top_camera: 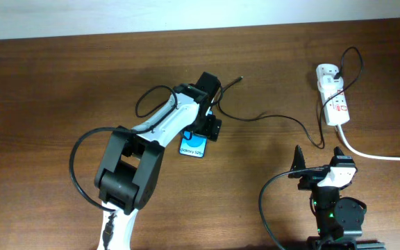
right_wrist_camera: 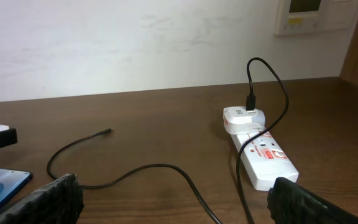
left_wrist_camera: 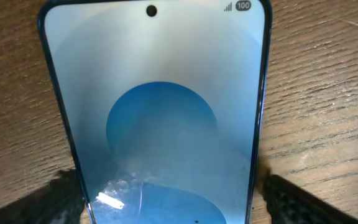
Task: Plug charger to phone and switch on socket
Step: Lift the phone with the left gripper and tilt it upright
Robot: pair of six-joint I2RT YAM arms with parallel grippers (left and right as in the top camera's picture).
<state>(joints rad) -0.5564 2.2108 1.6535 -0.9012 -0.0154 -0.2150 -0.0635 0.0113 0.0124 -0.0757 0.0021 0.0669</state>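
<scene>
Overhead, we see the phone [top_camera: 194,146] lying near the middle of the bench [top_camera: 47,90], its white text strip and a patch of blue screen showing while the rest is hidden beneath the left arm [top_camera: 164,126]. From the left wrist, the blue screen with its darker oval fills about half the frame. The left hand [left_wrist_camera: 171,202] is spread about as wide as the phone, with dark fingers [left_wrist_camera: 61,200] right beside both long edges. They merely flank it and do not pinch it.

The socket [top_camera: 333,98] lies at the far right of the bench, white with red markings, and its thick white cord [top_camera: 380,156] runs off toward the right edge. A white adapter [right_wrist_camera: 244,118] sits at the socket's far end. The charger [top_camera: 283,117] rises from it in a loop, drops beside the socket, then trails leftward over the wood. Its plug tip [top_camera: 240,79] lies free on the bench just beyond the left arm, near the phone but apart from it. We cannot tell how the socket's switches are set.

The right hand [top_camera: 318,161] sits at the near right, just in front of the socket, its two fingers spread wide apart. From the right wrist, a blue corner of the phone shows at the far left edge.
</scene>
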